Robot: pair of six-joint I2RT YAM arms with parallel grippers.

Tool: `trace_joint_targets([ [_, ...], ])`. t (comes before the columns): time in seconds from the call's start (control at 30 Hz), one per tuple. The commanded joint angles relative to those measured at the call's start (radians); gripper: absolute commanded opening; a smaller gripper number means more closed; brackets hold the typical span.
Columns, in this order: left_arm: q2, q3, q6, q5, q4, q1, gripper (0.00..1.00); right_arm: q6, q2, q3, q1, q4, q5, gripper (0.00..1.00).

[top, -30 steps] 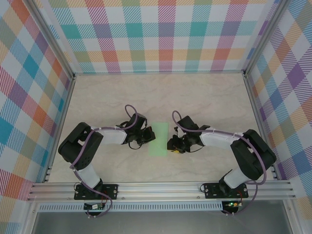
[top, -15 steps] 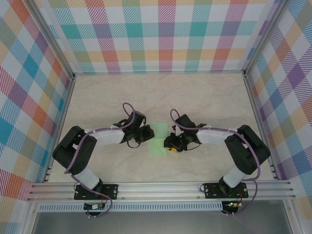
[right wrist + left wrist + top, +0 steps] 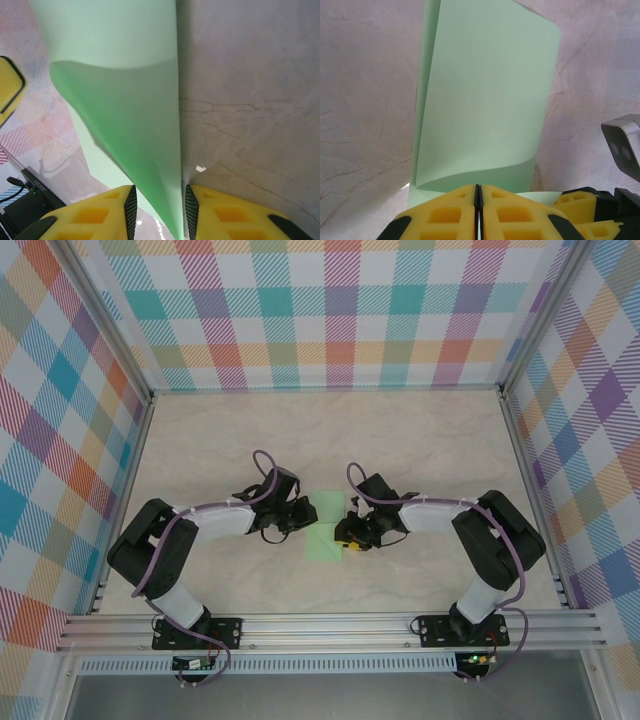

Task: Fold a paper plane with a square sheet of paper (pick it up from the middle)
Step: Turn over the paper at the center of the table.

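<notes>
The light green paper (image 3: pixel 325 527) lies mid-table as a long folded sheet with its top layer lifted. In the left wrist view the paper (image 3: pixel 485 100) curls up from the table toward my left gripper (image 3: pixel 477 192), whose yellow jaws are nearly shut on nothing. From above, the left gripper (image 3: pixel 299 516) sits at the sheet's left side. My right gripper (image 3: pixel 349 537) is at its right side. The right gripper (image 3: pixel 157 202) is open, and the lifted green flap (image 3: pixel 130 115) passes between its fingers without being pinched.
The pale marble tabletop (image 3: pixel 400 440) is walled by checked panels on three sides. A metal rail (image 3: pixel 330 625) runs along the near edge by the arm bases. The right gripper's grey housing (image 3: pixel 625 147) sits close beside the left jaws.
The right gripper has moved in on the sheet from the right side. The paper, flat a second ago, now has its top layer lifted and bent near the middle.
</notes>
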Motion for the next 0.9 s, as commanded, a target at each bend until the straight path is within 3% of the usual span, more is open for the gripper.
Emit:
trace_joint_targets([
  [0.0, 0.027, 0.008, 0.013, 0.014, 0.0, -0.011, 0.1, 0.012, 0.014, 0.012, -0.004, 0.026, -0.022, 0.32],
  [0.87, 0.046, 0.0, -0.006, -0.019, 0.006, -0.013, 0.08, 0.01, 0.045, 0.004, -0.015, 0.124, -0.081, 0.32],
])
